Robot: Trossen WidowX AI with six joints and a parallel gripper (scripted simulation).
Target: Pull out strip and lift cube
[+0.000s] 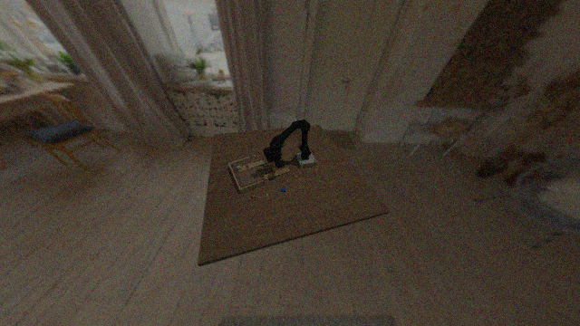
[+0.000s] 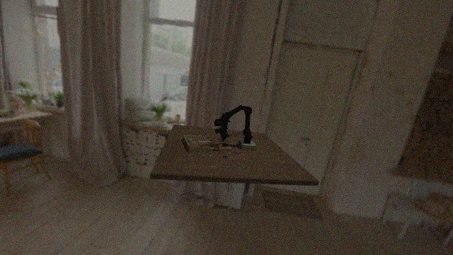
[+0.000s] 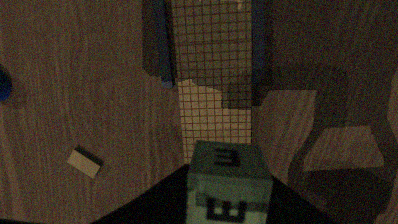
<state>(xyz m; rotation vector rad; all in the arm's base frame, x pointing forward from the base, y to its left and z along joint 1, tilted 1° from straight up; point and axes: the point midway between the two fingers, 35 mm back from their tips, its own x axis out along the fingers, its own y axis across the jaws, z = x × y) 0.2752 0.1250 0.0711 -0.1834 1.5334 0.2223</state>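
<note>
A green cube [image 3: 227,172] with a dark letter E on its visible faces is at the bottom of the wrist view. My gripper [image 3: 225,176] [image 1: 278,164] [image 2: 224,138] is shut on this cube and holds it above a pale strip. That strip [image 3: 215,122] has a dark grid and lies below the cube, partly in shadow; its bottom end is hidden by the cube. A strip [image 1: 282,171] also shows in the top view, sticking out of the wooden frame [image 1: 234,176] toward the arm's base. The cube is too small or dark to make out in the top and exterior views.
Dark blue bars [image 3: 164,42] [image 3: 258,42] flank the gridded strip. A small pale block [image 3: 84,162] lies left of it. A blue object [image 1: 283,190] [image 2: 225,156] [image 3: 4,86] lies on the table [image 1: 294,217] [image 2: 233,170]. Small pale pieces lie near the frame.
</note>
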